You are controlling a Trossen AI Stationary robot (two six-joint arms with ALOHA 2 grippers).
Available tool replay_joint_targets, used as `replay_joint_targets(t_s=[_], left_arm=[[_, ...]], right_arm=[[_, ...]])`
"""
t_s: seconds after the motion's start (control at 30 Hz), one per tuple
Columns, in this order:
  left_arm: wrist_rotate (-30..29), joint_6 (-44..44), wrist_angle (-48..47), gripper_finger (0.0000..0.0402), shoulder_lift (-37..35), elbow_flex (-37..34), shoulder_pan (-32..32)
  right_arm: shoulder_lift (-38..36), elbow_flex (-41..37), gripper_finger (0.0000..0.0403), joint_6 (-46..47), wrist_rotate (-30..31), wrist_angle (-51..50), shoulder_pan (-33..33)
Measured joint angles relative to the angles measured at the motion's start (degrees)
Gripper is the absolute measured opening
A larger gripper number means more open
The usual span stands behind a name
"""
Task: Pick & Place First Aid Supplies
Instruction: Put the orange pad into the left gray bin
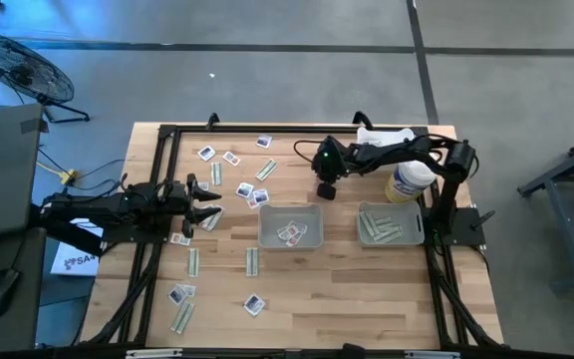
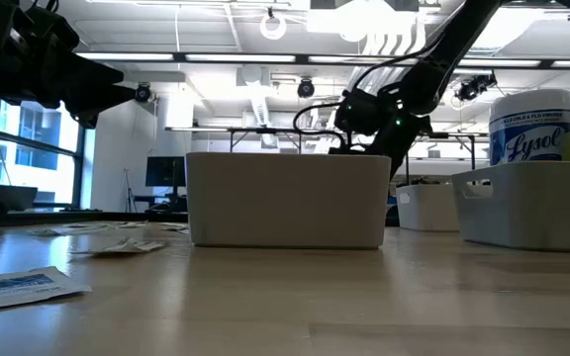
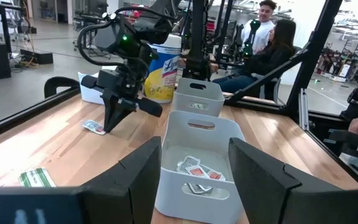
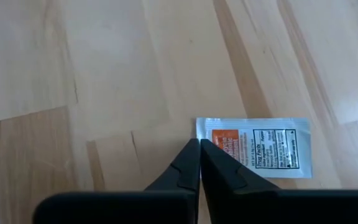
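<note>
A white packet with orange and black print lies flat on the wood, just beyond the middle grey tray. My right gripper slants down at it, shut, its tips at one short edge; the left wrist view shows this gripper beside the packet. The middle tray holds a few white packets. More packets and pale strips lie scattered over the table's left half. My left gripper waits open and level at the left edge. My right gripper's shut fingertips meet at the packet's short edge, coming from above at a slant. The packet lies flat on the table. Whether the edge is between the fingers or they only rest on it, I cannot tell.
A second grey tray with pale strips stands at the right, a white Lysol bottle behind it. A black frame rail runs round the table. People sit beyond the table's right side.
</note>
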Motion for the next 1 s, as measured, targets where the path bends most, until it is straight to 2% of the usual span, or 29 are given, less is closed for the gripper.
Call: replay_joint_targets(t_s=[0.3, 0.67, 0.87, 1.0], left_arm=[[-0.04, 0.0, 0.0, 0.0186, 0.0, -0.01, 0.0], [-0.02, -0.02, 0.0, 0.0186, 0.0, -0.01, 0.0], [0.0, 0.0, 0.0, 0.0186, 0.0, -0.02, 0.0], [0.0, -0.01, 0.0, 0.0186, 0.0, -0.01, 0.0]], right_arm=[[-3.5, -0.46, 0.0001, 2.79, -3.27, -1.12, 0.06], [-12.19, -0.42, 0.0001, 1.73, 0.42, -3.4, 0.85], [-12.98, -0.33, 0.0001, 1.42, -1.86, -3.3, 0.96], [-12.01, -0.33, 0.0016, 0.76, -2.46, -2.72, 0.97]])
